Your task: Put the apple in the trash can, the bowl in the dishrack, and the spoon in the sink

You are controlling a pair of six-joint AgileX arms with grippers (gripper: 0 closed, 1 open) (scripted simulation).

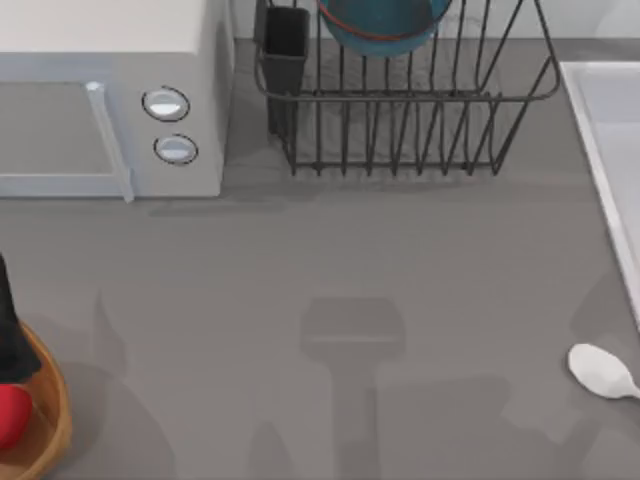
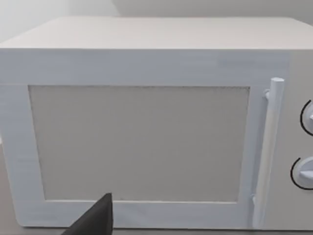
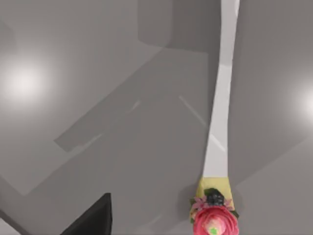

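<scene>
The red apple (image 1: 10, 415) lies inside the tan trash can (image 1: 52, 420) at the table's near left corner. My left gripper (image 1: 8, 335) hangs just behind the apple and faces the microwave. It holds nothing, and its one showing fingertip (image 2: 100, 220) sits well off to one side. The teal bowl (image 1: 385, 25) rests in the black dishrack (image 1: 400, 130) at the back. The white spoon (image 1: 600, 370) lies on the table near the right edge, in front of the sink (image 1: 612, 130). My right gripper's fingertip (image 3: 98, 220) hovers above the spoon's handle (image 3: 220, 122), apart from it.
A white microwave (image 1: 110, 100) with two round knobs stands at the back left; its door (image 2: 142, 142) faces the left wrist camera. The rack's black cup holder (image 1: 286, 50) stands at its left corner. A pink flower ornament (image 3: 215, 223) marks the handle's end.
</scene>
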